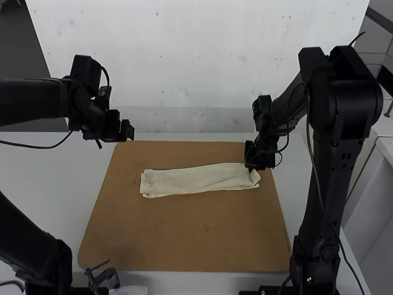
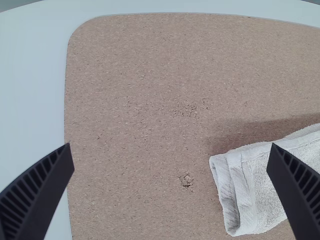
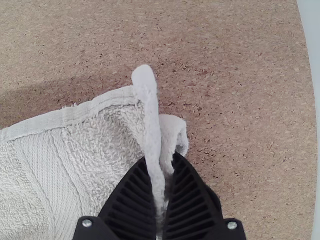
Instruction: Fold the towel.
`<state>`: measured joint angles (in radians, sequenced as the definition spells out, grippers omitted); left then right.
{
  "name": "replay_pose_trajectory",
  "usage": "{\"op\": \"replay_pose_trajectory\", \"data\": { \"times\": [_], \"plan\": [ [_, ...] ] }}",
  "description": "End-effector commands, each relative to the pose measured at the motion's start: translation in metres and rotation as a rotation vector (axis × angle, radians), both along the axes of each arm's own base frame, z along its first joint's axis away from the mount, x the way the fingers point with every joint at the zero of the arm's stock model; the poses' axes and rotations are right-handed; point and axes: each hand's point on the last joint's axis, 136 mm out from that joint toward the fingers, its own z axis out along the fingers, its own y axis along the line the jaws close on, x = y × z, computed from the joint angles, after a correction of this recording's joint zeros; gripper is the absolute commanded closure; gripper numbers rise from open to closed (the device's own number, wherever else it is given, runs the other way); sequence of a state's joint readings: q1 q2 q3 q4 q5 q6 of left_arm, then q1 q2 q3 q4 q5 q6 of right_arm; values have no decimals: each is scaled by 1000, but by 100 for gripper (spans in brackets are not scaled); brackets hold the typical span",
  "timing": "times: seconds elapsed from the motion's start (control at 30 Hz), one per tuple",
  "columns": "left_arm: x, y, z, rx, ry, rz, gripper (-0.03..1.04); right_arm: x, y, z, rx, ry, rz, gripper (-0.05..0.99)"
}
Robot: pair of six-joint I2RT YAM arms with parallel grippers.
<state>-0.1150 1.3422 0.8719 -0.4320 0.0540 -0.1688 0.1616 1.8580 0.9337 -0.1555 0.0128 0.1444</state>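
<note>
Towel (image 1: 199, 179) — nubbly, narrow strip — on cork (image 1: 178, 236).

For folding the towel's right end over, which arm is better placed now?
Right, probably: the right gripper pinches the towel there, while the left gripper hangs open near the other end.

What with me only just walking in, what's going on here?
A towel is being folded: it lies on a brown board as a long, narrow, layered strip. The right gripper pinches its right end, while the left gripper hangs open, not touching the cloth.
</note>
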Motion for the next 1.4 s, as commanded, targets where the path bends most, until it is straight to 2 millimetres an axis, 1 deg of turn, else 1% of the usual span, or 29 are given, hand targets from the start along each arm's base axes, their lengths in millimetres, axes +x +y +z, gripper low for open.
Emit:
{"op": "replay_pose_trajectory", "data": {
  "times": [0.0, 0.1, 0.23, 0.37, 0.5, 0.63, 0.73, 0.77, 0.83, 0.9, 0.93, 1.0, 1.07, 1.13, 1.23, 1.37],
  "plan": [
    [0, 1, 11, -14, -37, -12, 0, -10, 21, -9, 62, 66, 34, 92],
    [-2, 1, 10, -14, -35, -12, 0, -6, 12, 0, 65, 50, 14, 92],
    [-2, 1, 10, -14, -38, -12, 0, 5, -13, 23, 70, -4, -21, 92],
    [-3, 1, 9, -14, -38, -12, 0, 9, -53, 36, 52, -22, -64, 92],
    [-3, 2, 9, -17, -36, -10, 0, 10, -99, 39, 24, -31, -110, 92],
    [-4, 2, 7, -18, -33, -9, 0, 12, -143, 37, -4, -34, -160, 92],
    [-5, 2, 5, -18, -29, -9, 0, 20, -174, 34, -15, -35, -206, 92],
    [-5, 2, 4, -18, -30, -9, 0, 23, -183, 35, -18, -35, -218, 92],
    [-5, 3, 4, -18, -35, -8, 0, 25, -191, 38, -20, -24, -227, 92],
    [-6, 2, 3, -19, -33, -9, 0, 25, -187, 43, -20, -18, -218, 92],
    [-6, 2, 3, -19, -32, -9, 0, 27, -178, 43, -20, -16, -200, 92],
    [-6, 3, 2, -18, -32, -9, 0, 26, -157, 53, -17, -27, -166, 92],
    [-7, 3, 0, -17, -30, -8, 0, 27, -123, 63, -4, -46, -117, 92],
    [-7, 3, 1, -17, -35, -8, 0, 25, -81, 72, 8, -64, -58, 92],
    [-7, 10, 1, -16, -40, 12, 0, 21, -22, 84, 9, -91, 20, 92],
    [-9, 22, 2, 3, -53, 20, 0, 11, 49, 89, -2, -90, 119, 92]
  ]
}}
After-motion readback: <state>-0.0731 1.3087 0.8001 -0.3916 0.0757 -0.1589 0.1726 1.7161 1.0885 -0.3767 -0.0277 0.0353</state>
